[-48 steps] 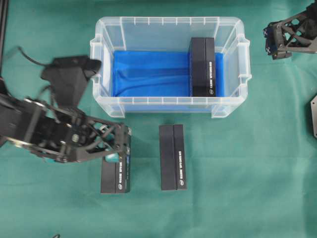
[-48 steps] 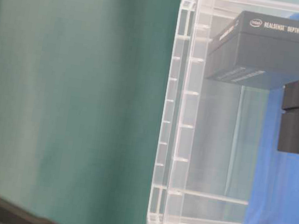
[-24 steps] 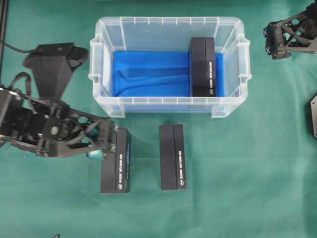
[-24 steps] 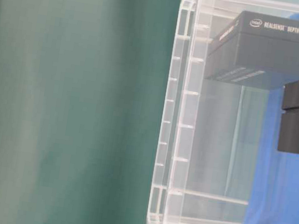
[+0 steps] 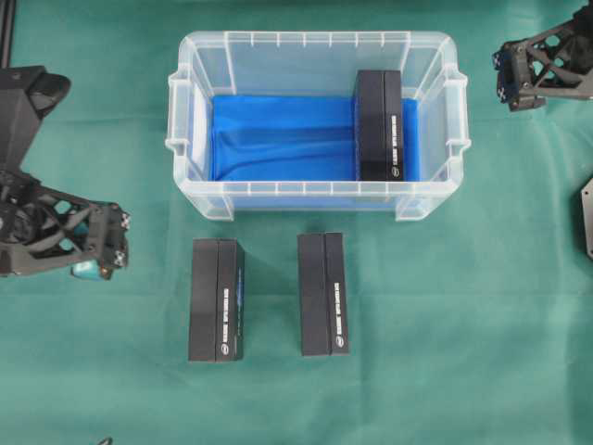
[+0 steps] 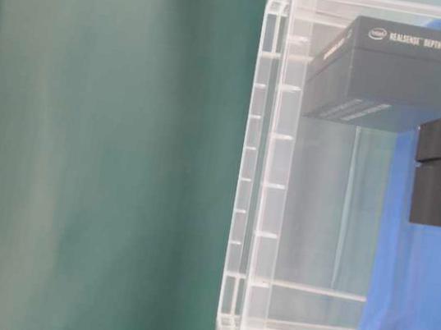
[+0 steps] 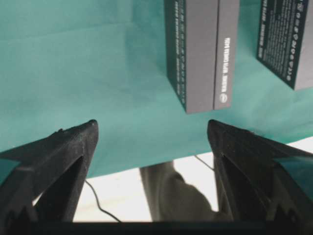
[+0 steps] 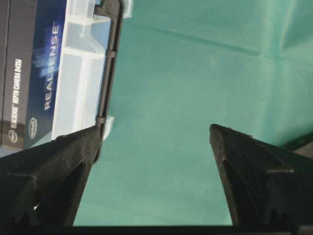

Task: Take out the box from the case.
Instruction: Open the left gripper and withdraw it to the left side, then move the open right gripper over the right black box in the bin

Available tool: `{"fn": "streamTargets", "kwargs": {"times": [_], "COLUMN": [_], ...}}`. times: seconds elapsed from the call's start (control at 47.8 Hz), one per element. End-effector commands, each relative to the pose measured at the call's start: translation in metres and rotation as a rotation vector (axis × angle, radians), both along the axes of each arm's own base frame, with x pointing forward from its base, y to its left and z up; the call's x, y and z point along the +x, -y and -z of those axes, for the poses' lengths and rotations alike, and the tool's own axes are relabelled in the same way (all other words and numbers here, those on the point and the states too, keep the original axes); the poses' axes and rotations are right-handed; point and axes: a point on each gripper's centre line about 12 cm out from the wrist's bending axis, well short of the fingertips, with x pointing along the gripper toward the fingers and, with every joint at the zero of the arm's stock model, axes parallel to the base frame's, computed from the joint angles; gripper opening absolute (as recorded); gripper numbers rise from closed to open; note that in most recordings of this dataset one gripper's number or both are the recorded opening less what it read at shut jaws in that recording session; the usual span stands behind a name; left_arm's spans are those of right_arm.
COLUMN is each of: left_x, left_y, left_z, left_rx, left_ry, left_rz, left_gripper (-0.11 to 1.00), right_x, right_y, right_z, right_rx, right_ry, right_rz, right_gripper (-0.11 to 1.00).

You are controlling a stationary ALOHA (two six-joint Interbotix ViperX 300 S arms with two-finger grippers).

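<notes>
Inside case, one box, two boxes outside

Left gripper and right gripper gape, empty.

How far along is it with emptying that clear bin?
Two black boxes already lie on the green cloth in front of the case. Nothing is in hand: both left gripper and right gripper have open jaws. One box is left inside.

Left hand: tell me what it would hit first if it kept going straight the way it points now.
Hard to say for sure. Depth is unclear, so it might meet the green cloth first; the open left hand is off beside the black boxes.
</notes>
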Motion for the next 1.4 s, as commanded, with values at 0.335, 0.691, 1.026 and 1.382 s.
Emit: {"fn": "streamTargets", "kwargs": {"times": [0.335, 0.691, 1.026, 1.382], "left_x": [-0.012, -0.028, -0.035, -0.034], "left_y": [-0.048, -0.11, -0.131, -0.131], "left_z": [-0.006, -0.006, -0.006, -0.007], "left_rx": [0.055, 0.114, 0.133, 0.128], "left_ry": [-0.027, -0.118, -0.145, -0.142], "left_rz": [-0.026, -0.017, -0.003, -0.004], "left_gripper": [0.93, 0.93, 0.93, 0.93], "right_x": [0.001, 0.001, 0.0, 0.007], "right_y": [0.0, -0.001, -0.001, 0.0], "right_z": [-0.007, -0.007, -0.007, -0.009], "right_rx": [-0.005, 0.009, 0.012, 0.018], "right_ry": [0.024, 0.034, 0.025, 0.042], "right_rz": [0.001, 0.012, 0.02, 0.024], "right_gripper": [0.91, 0.91, 0.91, 0.91]}}
